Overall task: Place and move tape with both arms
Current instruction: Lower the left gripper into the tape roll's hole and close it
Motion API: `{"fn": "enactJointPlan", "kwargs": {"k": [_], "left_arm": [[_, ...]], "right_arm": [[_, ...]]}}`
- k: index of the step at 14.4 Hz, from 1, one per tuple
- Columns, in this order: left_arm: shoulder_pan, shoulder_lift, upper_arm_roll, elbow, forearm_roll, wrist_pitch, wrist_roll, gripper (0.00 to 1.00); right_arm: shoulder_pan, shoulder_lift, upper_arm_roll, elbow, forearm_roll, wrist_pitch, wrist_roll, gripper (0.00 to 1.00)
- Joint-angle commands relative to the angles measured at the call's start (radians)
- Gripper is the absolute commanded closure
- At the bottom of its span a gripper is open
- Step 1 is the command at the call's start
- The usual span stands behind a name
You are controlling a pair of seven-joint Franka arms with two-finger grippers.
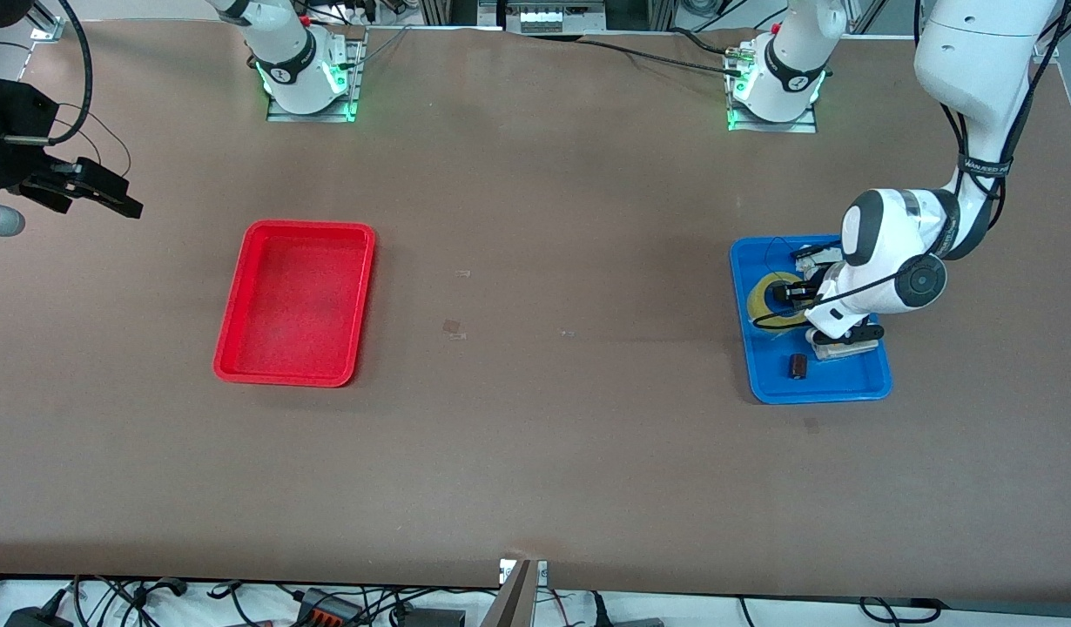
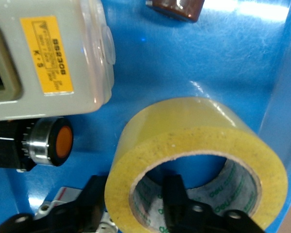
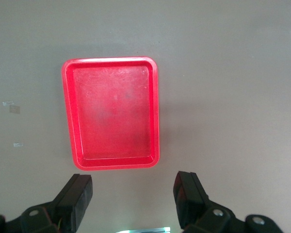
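**K:** Yellow tape sits flat in the blue tray at the left arm's end of the table, hole up, grey core visible. It's in the part of the tray farther from the front camera.

**M:** Left gripper?

**K:** Down in the tray, straddling the roll's wall. One of its fingers is inside the core, the other is outside the yellow rim. Jaws spread either side of the wall; can't tell from the wrist view whether the pads are pressing it. Roll looks to be resting on the tray floor.

**M:** What else is in that tray?

**K:** Grey box with a yellow label, just beside the tape. Black knob with an orange face next to the box. Small dark brown part nearer the front camera, apart from the roll.

**M:** Right side?

**K:** Right gripper hangs up in the air over the right arm's end of the table, fingers wide apart, nothing between them. Arm waits. Its wrist view looks straight down on the red tray.

**M:** Red tray location?

**K:** On the brown table, toward the right arm's end, well apart from the blue one. A few small scraps of tape residue on the tabletop between the two trays.
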State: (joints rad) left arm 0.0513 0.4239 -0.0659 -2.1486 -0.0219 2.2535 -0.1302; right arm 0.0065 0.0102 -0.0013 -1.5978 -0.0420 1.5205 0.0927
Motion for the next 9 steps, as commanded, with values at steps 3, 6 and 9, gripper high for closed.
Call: {"fn": "enactJointPlan", "kwargs": {"k": [3, 6, 9], "left_arm": [[0.013, -0.007, -0.002, 0.001, -0.006, -0.006, 0.02, 0.78], [0.028, -0.023, -0.002, 0.006, -0.006, -0.025, 0.02, 0.84], [0.045, -0.056, -0.003, 0.045, -0.006, -0.112, 0.021, 0.84]], "right_arm": [[-0.003, 0.001, 0.001, 0.005, 0.013, 0.004, -0.021, 0.02], [-0.005, 0.001, 0.0, 0.007, 0.011, 0.003, -0.022, 0.02], [-0.005, 0.001, 0.0, 0.007, 0.01, 0.004, -0.022, 0.02]]}}
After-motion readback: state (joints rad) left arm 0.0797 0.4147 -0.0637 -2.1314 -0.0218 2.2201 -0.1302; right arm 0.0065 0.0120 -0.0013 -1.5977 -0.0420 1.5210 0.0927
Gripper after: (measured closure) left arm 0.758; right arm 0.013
